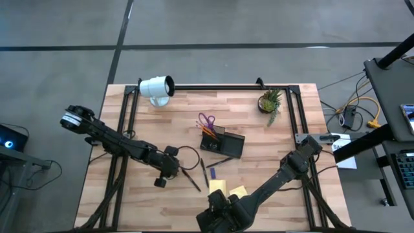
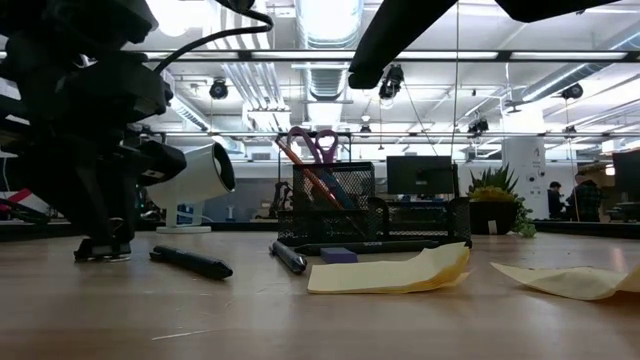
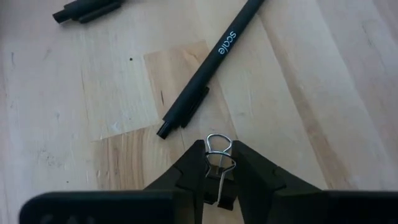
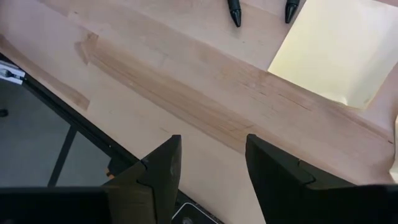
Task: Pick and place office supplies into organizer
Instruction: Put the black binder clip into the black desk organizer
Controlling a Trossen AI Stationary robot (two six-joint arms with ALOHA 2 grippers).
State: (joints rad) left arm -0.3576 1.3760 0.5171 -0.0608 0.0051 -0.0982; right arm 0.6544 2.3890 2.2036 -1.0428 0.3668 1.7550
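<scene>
— Left wrist view: what does the left gripper hold?
— Its fingers pinch a small black binder clip on the wooden desk, beside a black pen.
— And the right gripper?
— Fingers apart, empty, near a yellow sticky-note pad.

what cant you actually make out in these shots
- Binder clip: left wrist view, body hidden between the left gripper fingers; too small to spot in the high view.
- Organizer compartments: high view too small; in the low view the mesh hides the contents, except the scissors and pencils.
- Right gripper: high view, cut off by the bottom edge.
</scene>
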